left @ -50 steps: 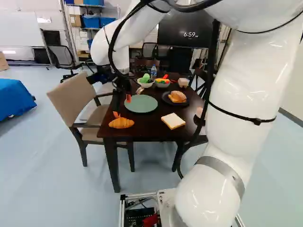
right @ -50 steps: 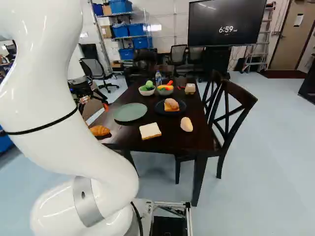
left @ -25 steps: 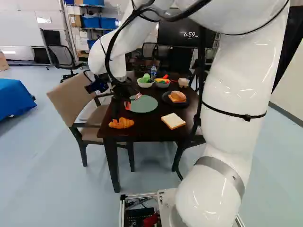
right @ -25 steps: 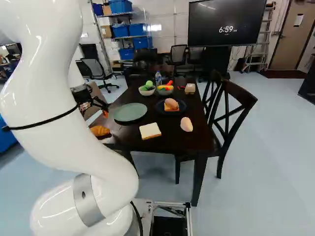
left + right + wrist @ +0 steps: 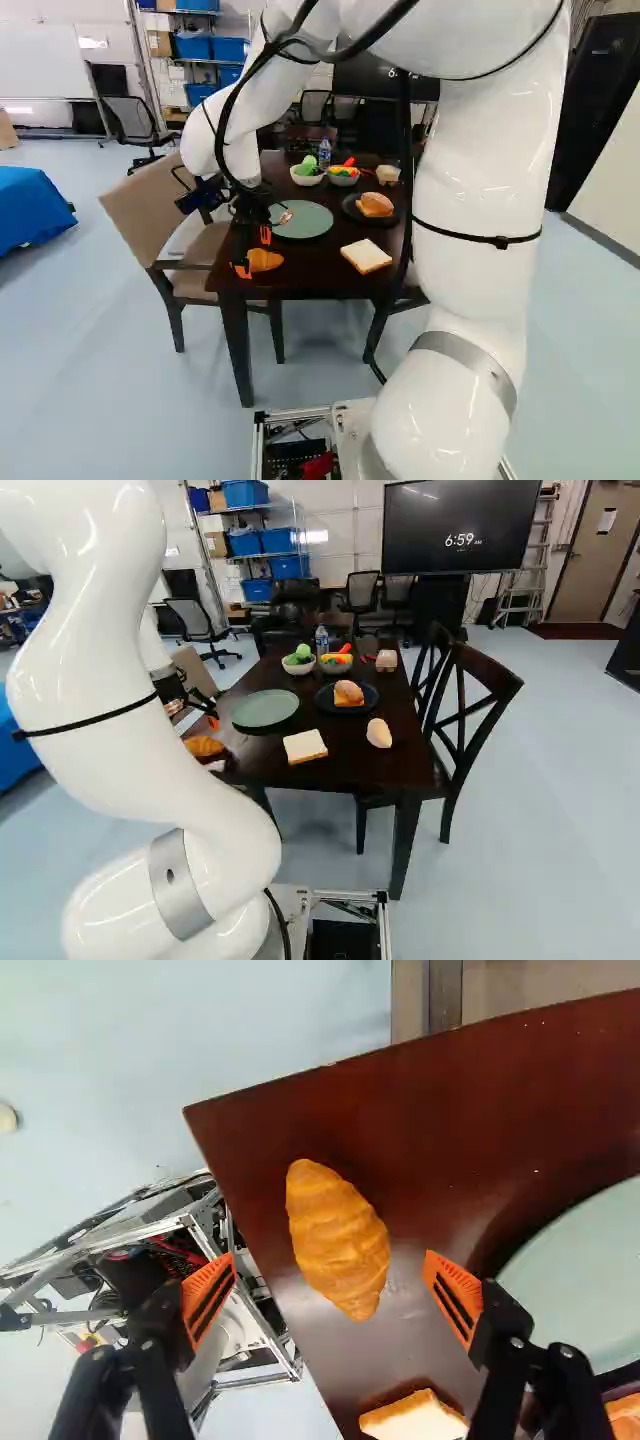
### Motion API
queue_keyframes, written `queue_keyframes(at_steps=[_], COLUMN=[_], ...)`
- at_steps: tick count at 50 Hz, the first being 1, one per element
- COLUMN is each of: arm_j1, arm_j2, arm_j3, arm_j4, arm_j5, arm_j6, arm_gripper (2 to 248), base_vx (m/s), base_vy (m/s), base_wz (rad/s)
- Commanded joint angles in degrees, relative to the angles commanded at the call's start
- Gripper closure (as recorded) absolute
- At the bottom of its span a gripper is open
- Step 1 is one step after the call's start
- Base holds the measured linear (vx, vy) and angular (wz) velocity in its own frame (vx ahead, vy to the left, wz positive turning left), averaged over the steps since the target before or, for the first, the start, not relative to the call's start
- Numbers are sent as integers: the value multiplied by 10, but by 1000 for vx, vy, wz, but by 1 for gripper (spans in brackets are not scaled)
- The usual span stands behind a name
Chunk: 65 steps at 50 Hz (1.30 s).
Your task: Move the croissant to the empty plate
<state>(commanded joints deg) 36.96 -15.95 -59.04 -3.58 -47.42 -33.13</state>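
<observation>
**Croissant (image 5: 338,1235) sits between the spread fingers of my gripper (image 5: 254,253)**

I have the fingers set wide apart, with nothing held. In the wrist view the croissant lies between the gripper's (image 5: 332,1298) two orange pads (image 5: 452,1295) and reaches ahead of them, with a gap showing on each side. I can't tell how high the fingertips are above the wood.

In the left base view, I see the croissant left of centre, on the near left corner of the dark table (image 5: 318,283), partly hidden behind my fingers. In the right base view it shows at the left, just beside my white arm (image 5: 110,710).

The empty plate (image 5: 303,222), round and grey-green, is just beyond the croissant, near the middle of the left base view. To its right is a dark plate (image 5: 327,703) with some bread (image 5: 348,692) on it, and a bread slice (image 5: 305,746) lies nearer me. A pale oval piece (image 5: 379,733) rests right of the slice in the right base view. Two filled bowls (image 5: 298,668) (image 5: 336,668) and a bottle (image 5: 321,640) stand toward the table's far end.
</observation>
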Motion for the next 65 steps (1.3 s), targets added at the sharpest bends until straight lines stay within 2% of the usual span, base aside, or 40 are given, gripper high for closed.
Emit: queue_keyframes(at_steps=[17,18,23,24,28,29,33,34,39,40,44,45,49,50,54,55,60,61,65], arm_j1=[0,0,0,0,0,0,0,0,0,0,0,0,0,0,0,0,0,0,0], arm_j2=[0,0,0,0,0,0,0,0,0,0,0,0,0,0,0,0,0,0,0], arm_j3=[0,0,0,0,0,0,0,0,0,0,0,0,0,0,0,0,0,0,0], arm_j4=[0,0,0,0,0,0,0,0,0,0,0,0,0,0,0,0,0,0,0], arm_j5=[0,0,0,0,0,0,1,1,3,4,7,8,12,13,14,14,14,14,14], arm_j6=[0,0,0,0,0,0,0,0,0,0,0,0,0,0,0,0,0,0,0], arm_gripper=[6,19,19,31,31,44,44,56,56,68,68,80,80,92,92,104,104,116,116], base_vx=[0,0,0,0,0,0,0,0,0,0,0,0,0,0,0,0,0,0,0], base_vy=[0,0,0,0,0,0,0,0,0,0,0,0,0,0,0,0,0,0,0], base_wz=[0,0,0,0,0,0,0,0,0,0,0,0,0,0,0,0,0,0,0])
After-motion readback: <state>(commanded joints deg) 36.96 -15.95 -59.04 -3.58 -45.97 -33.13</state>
